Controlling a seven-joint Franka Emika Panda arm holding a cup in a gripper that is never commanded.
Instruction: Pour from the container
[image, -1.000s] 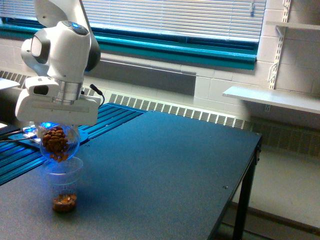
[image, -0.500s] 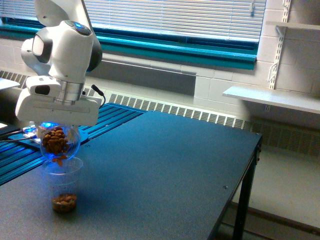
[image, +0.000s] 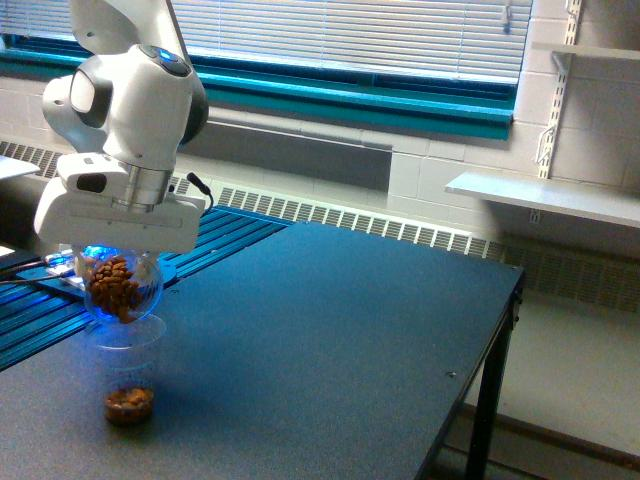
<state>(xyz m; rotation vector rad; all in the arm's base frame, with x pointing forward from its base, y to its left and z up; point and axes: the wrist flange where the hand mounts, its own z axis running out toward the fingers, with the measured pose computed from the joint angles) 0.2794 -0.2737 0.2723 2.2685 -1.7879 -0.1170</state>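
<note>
gripper (image: 120, 262) closed around the container (image: 121, 287), the round clear jar of brown nuggets; the fingers themselves are mostly hidden behind the white hand body, so grip width is hard to read, but the jar hangs from it and nothing else supports it. jar sits at about 12 o'clock over the cup (image: 128, 372), its lower edge just at the cup's rim. change from a second ago: arm and jar have edged slightly toward 3 o'clock, and the pieces that were dangling below the jar mouth half a second ago are no longer visible there. brown pile in the cup bottom looks about the same. judgement: pour is midway, most contents in the jar, flow looks paused or slowed. cup stands on the dark table (image: 330, 320) near its 8 o'clock corner.
</note>
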